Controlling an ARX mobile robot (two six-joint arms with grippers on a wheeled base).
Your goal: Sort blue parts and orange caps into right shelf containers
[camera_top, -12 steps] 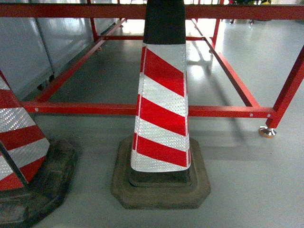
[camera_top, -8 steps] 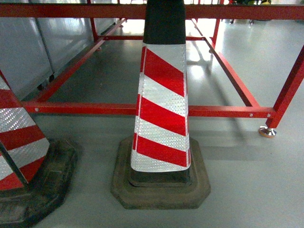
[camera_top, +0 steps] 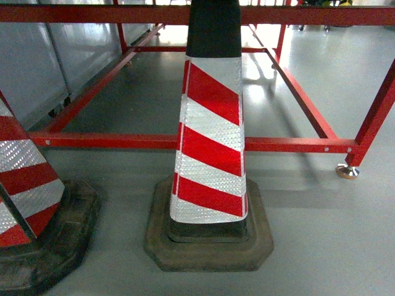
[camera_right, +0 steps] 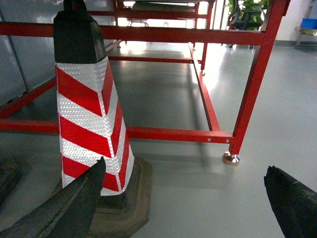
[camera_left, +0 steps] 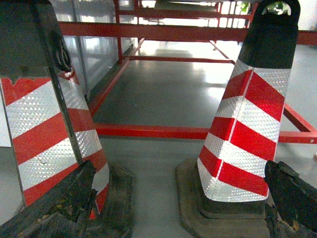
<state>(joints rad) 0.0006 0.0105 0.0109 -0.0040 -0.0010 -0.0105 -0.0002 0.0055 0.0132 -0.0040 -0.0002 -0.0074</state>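
Observation:
No blue parts or orange caps show in any view. In the left wrist view my left gripper [camera_left: 180, 168] is open, its dark fingers [camera_left: 64, 203] spread wide over bare grey floor between two cones. Likewise my right gripper [camera_right: 185, 166] is open over the floor, with nothing between its fingers [camera_right: 74, 203]. The head view shows neither gripper.
A red-and-white striped traffic cone [camera_top: 211, 142] on a dark rubber base stands straight ahead. A second cone [camera_top: 24, 203] is at the left. Behind them runs a low red steel frame [camera_top: 290, 145] with a metal foot [camera_top: 347, 171]. A small blue object [camera_right: 308, 23] sits far back right.

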